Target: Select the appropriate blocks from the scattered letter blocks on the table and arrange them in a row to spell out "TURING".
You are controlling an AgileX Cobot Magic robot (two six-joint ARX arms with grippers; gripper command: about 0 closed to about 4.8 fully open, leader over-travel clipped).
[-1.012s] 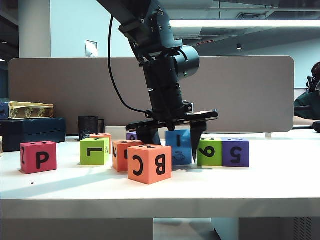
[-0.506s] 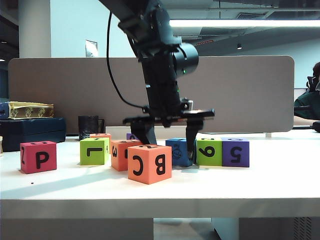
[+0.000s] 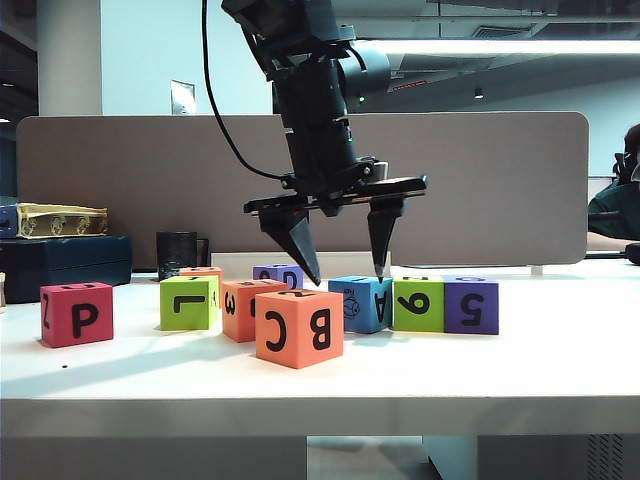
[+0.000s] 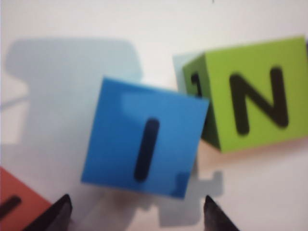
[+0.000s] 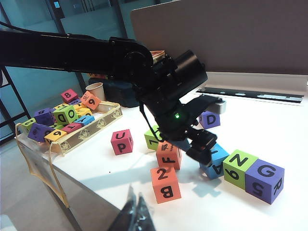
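Two spread fingers of the left gripper (image 3: pixel 338 268) hover empty above the blue block (image 3: pixel 360 303) on the white table (image 3: pixel 540 370). Beside it touch lime (image 3: pixel 418 304) and purple blocks (image 3: pixel 470 304). Right gripper (image 5: pixel 134 216): pinched together, off the table's edge. Behind: grey partition (image 3: pixel 500 190).

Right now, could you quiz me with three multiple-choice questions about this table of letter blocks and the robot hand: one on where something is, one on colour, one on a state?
1. Where does the blue I block sit?
A. beside the lime green N block
B. on the orange B C block
C. in the basket

2. What colour is the G block at the end of the row?
A. orange
B. purple
C. magenta

3. How is the left gripper?
A. shut on the blue block
B. open, fingers above the blue block
C. out of sight

Answers: 1 A, the left wrist view shows them side by side. 2 B, the right wrist view shows purple. 3 B, the exterior view shows fingers spread, holding nothing.
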